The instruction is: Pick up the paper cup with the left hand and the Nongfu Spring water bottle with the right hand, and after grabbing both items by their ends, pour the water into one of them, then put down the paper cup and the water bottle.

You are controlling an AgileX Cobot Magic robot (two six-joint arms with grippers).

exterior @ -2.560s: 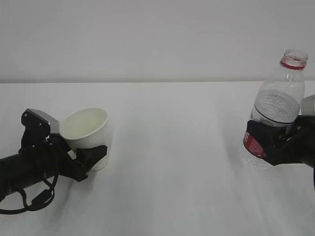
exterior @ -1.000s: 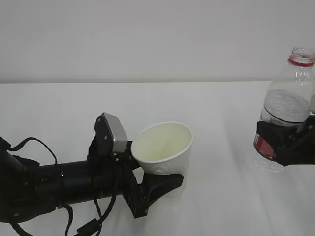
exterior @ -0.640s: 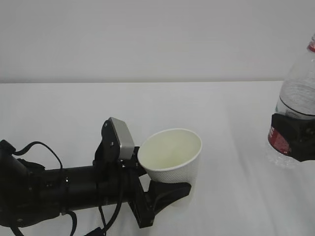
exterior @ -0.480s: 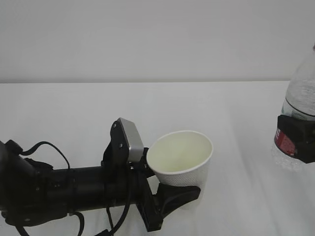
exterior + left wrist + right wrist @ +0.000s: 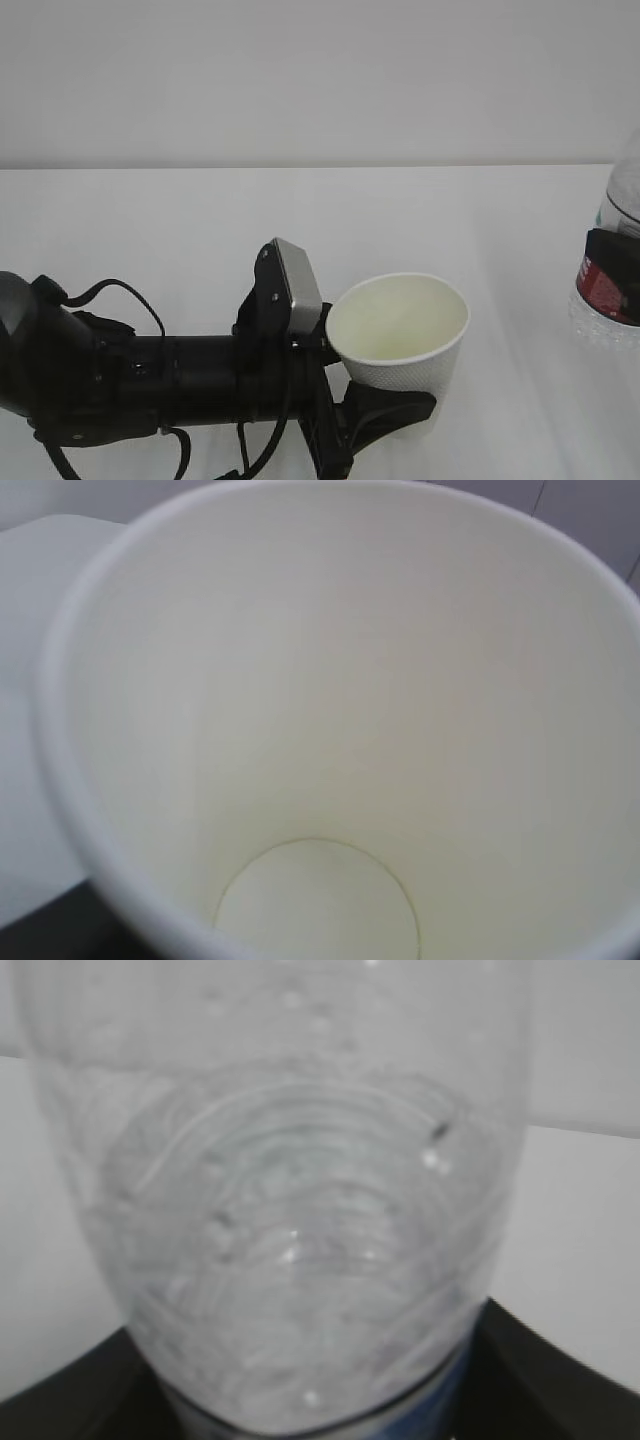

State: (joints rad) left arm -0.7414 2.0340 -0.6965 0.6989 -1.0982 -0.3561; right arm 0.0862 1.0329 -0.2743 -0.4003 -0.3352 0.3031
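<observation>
Carry-to-pour step: black left claw gripper clasps the empty white paper cup at centre, right gripper clamps the clear ribbed bottle at right edge; next, tilt bottle over cup.

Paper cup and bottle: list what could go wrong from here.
1. The paper cup is thin and empty; the left hand clamps it low, so it may crush or slip as water adds weight.
2. The Nongfu Spring water bottle has no cap visible and sits far off at the frame edge, so pouring early would likely spill on the table.
</observation>
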